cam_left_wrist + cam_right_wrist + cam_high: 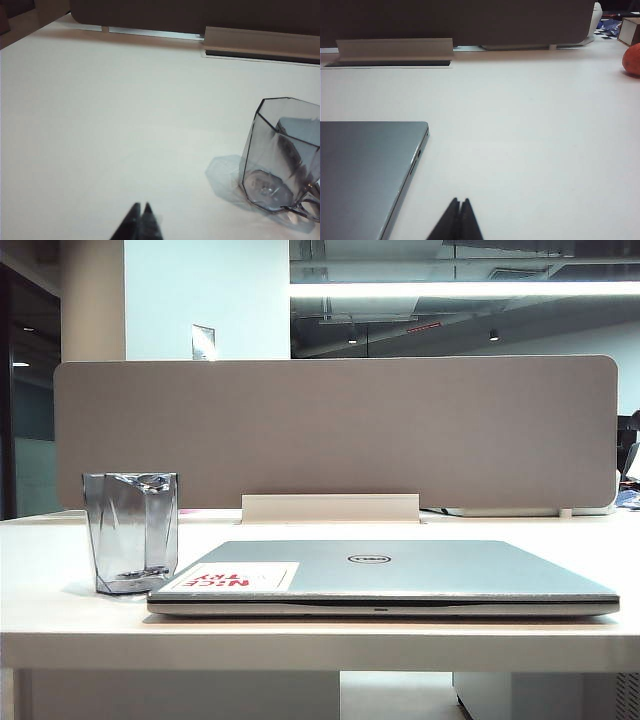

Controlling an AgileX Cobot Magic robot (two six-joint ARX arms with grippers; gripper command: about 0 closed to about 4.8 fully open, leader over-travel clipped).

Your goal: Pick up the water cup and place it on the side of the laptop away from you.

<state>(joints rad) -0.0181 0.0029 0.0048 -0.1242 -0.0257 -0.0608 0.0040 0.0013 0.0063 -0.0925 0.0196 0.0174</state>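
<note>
I have the cup (131, 532) standing upright on the desk (60, 630), just beside the near left corner of the closed laptop (400, 575), by the sticker (235, 578); whether they touch I cannot tell. The far side of the laptop, toward the grey partition (335, 430), is where it has to go.

Neither arm shows in the exterior view. In the left wrist view the left gripper (140, 207) hangs over bare desk with its tips pressed together, the cup (282, 155) off to one side and near. In the right wrist view the right gripper (460, 202) is likewise pinched tight on nothing, hovering beside the laptop's edge (412, 165).

The left arm is the closer one, so I would use it. I judge the cup to be rigid and slick, probably glass, with a thick base that keeps the weight low; it looks empty. Faceted walls mean the pads should land on two opposite flats, not on the ridges, or it may twist out. I would spread the fingers wide, take it at mid-height, and squeeze gently.
</note>
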